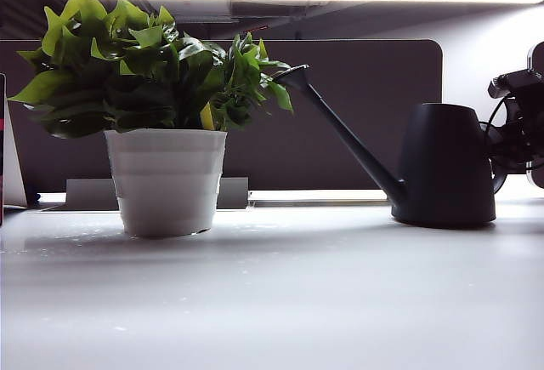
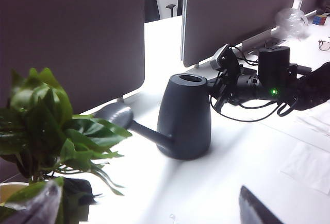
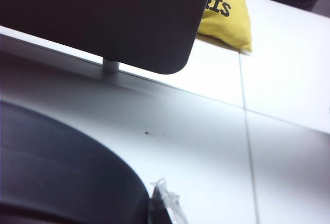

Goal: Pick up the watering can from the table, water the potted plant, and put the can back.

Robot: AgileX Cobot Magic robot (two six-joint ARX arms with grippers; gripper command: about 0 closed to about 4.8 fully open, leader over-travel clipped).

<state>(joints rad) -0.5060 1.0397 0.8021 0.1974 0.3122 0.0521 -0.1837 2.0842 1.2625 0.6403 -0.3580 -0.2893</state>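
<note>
The watering can (image 1: 446, 166) stood upright on the table (image 1: 272, 302), off to the right in the exterior view, well apart from the potted plant (image 1: 161, 106) on the left. Its long spout slanted up toward the leaves, the flared tip just at the edge of the foliage. The base looked flat on the tabletop.

The right gripper (image 2: 219, 87) sat tight against the can's far side, at the handle, its black arm stretching in from the right. Its jaws were closed right down; the handle itself was hidden behind the body, so whether they were clamped on it could not be told.

The left gripper (image 2: 258, 211) hung back near the plant, both dark fingertips showing at the picture's edge, jaws spread wide and holding nothing.

A dark partition panel (image 1: 357, 115) ran behind everything. In the right wrist view a yellow bag (image 3: 227, 13) lay beyond the panel, with black block letters reading partly "IS"; the rest was cut off.
</note>
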